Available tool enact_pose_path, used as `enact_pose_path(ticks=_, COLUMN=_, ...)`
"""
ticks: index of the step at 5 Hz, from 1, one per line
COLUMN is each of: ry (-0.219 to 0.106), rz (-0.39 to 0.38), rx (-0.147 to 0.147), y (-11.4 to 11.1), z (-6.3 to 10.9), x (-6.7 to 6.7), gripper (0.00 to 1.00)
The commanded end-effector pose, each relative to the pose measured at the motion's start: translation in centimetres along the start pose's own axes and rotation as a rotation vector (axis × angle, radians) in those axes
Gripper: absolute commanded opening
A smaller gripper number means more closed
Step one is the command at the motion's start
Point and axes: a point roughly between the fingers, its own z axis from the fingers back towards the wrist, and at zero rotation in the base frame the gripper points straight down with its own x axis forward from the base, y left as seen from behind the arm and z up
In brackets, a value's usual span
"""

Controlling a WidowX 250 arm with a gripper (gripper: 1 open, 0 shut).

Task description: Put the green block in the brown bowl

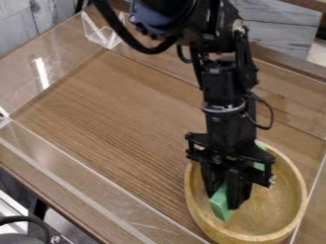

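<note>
The brown bowl (283,215) sits at the lower right of the wooden table, a large round wooden bowl with a thick rim. My gripper (230,197) points steeply down into it from above. Its black fingers are shut on the green block (222,203), a bright green bar that lies slantwise between them, with its lower end close to or touching the bowl's floor near the left rim. The block's middle is hidden behind the fingers.
Clear plastic walls (51,57) fence the wooden table (114,114) on the left and front. The black arm (216,67) rises from the bowl toward the top middle. A grey wall runs along the back right.
</note>
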Motion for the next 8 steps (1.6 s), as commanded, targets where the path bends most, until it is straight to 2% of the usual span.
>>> enact_pose_path(ticks=1, ry=-0.042, rz=-0.028, rx=-0.007, y=-0.56, z=1.02, x=1.05, gripper=0.0)
enact_pose_path(ticks=8, ry=-0.016, rz=-0.016, rx=-0.03, y=-0.4, z=0.43, x=1.48, gripper=0.0)
